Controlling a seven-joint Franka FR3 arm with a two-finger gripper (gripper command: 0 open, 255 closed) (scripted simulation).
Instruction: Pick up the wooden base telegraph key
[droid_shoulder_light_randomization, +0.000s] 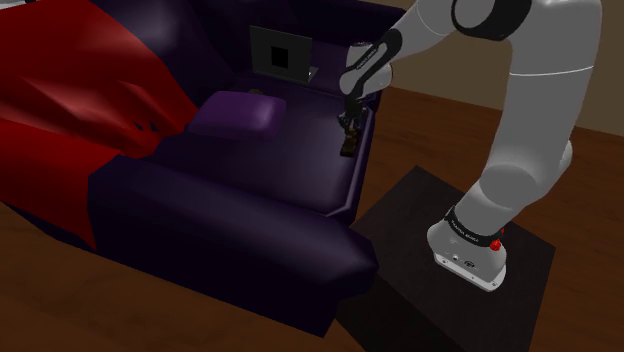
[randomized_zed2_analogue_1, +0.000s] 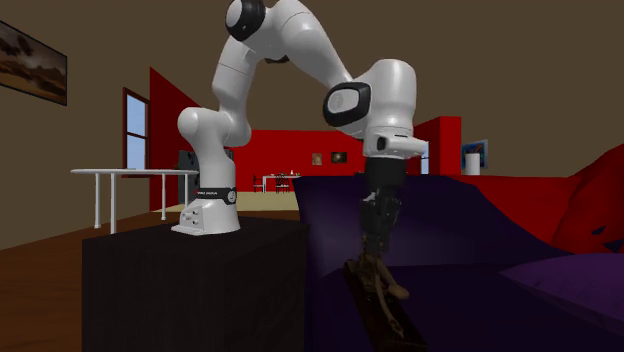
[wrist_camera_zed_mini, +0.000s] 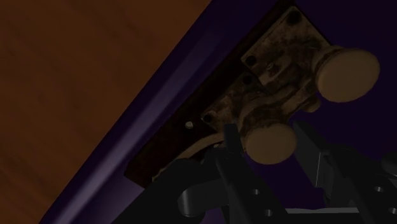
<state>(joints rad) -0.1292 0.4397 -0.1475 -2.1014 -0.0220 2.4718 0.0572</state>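
The key (wrist_camera_zed_mini: 267, 95) lies on the sofa (droid_shoulder_light_randomization: 240, 200), on the seat's edge nearest the stand (droid_shoulder_light_randomization: 420, 270), right beside the drop to the wooden floor (wrist_camera_zed_mini: 76, 76). The gripper (wrist_camera_zed_mini: 267, 130) is directly over it. In the wrist view the two fingers (wrist_camera_zed_mini: 230, 156) stand apart on either side of one pale round knob of the key. One finger is close against the knob and the other shows a sliver of purple between. A second, larger knob sits further along the key, beyond the fingertips. The base is dark brown and mottled, with a small screw showing near its edge.

The sofa also carries a purple cushion (droid_shoulder_light_randomization: 235, 113) toward the middle of the seat, a red cloth (droid_shoulder_light_randomization: 80, 90) draped over the far end, and a dark flat panel (droid_shoulder_light_randomization: 282, 52) propped at the back. All three lie well apart from the key.

In the shoulder view the gripper (droid_shoulder_light_randomization: 350, 125) covers most of the key (droid_shoulder_light_randomization: 349, 147), leaving a small dark shape below the fingers. The second exterior view looks along the sofa's edge. There the key (randomized_zed2_analogue_1: 380, 295) is a long dark strip with a brownish lever, and the gripper (randomized_zed2_analogue_1: 378, 235) comes straight down onto its far end. That view also shows red walls and a white table behind the stand (randomized_zed2_analogue_1: 190, 280).
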